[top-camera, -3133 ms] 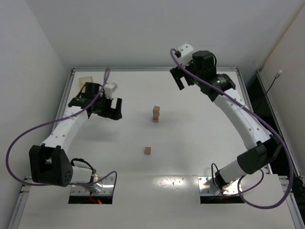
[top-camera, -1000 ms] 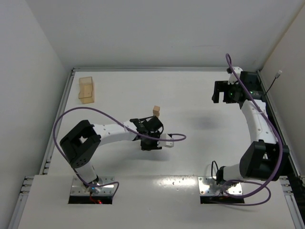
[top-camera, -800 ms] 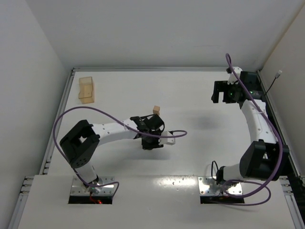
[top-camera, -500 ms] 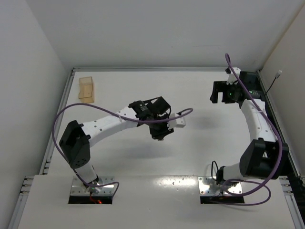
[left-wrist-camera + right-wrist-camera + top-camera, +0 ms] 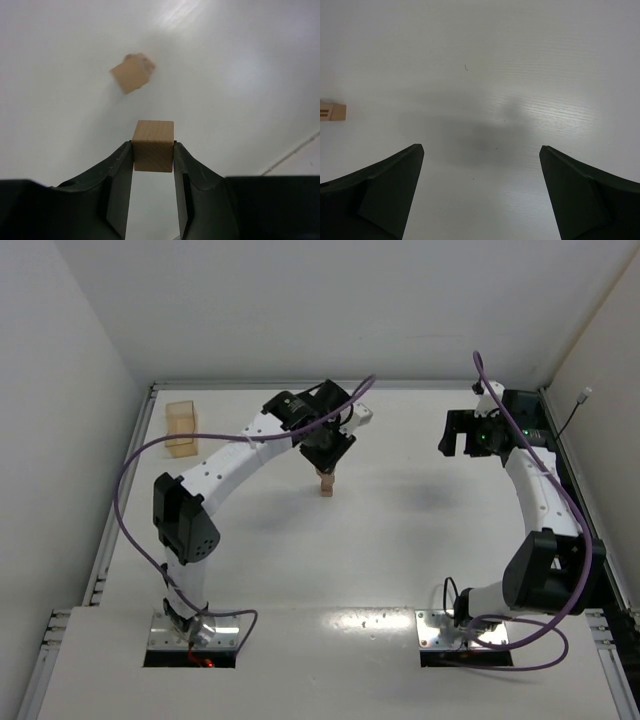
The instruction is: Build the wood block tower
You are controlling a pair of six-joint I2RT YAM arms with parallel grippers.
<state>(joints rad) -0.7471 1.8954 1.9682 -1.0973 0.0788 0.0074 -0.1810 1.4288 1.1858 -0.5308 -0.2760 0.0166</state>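
Observation:
A small tan wood block (image 5: 153, 145) is pinched between the black fingers of my left gripper (image 5: 153, 148), which is shut on it. Under it, a little to the left and blurred, shows the top of the tower (image 5: 132, 73). From above, the left gripper (image 5: 325, 458) hangs right over the tower (image 5: 326, 486) in the middle of the table and hides its top. My right gripper (image 5: 456, 435) is held at the far right, open and empty. In the right wrist view its jaws (image 5: 480, 147) stand wide over bare table, with the tower (image 5: 331, 111) at the left edge.
A larger tan box (image 5: 181, 428) stands at the back left corner. The white table (image 5: 400, 540) has a raised rim at the back and sides, and walls close in on both sides. The left arm's purple cable (image 5: 200, 445) loops over the left half.
The left arm has swung from the middle of the table back to above the tower, carrying the block. The right arm has moved down and to the right.

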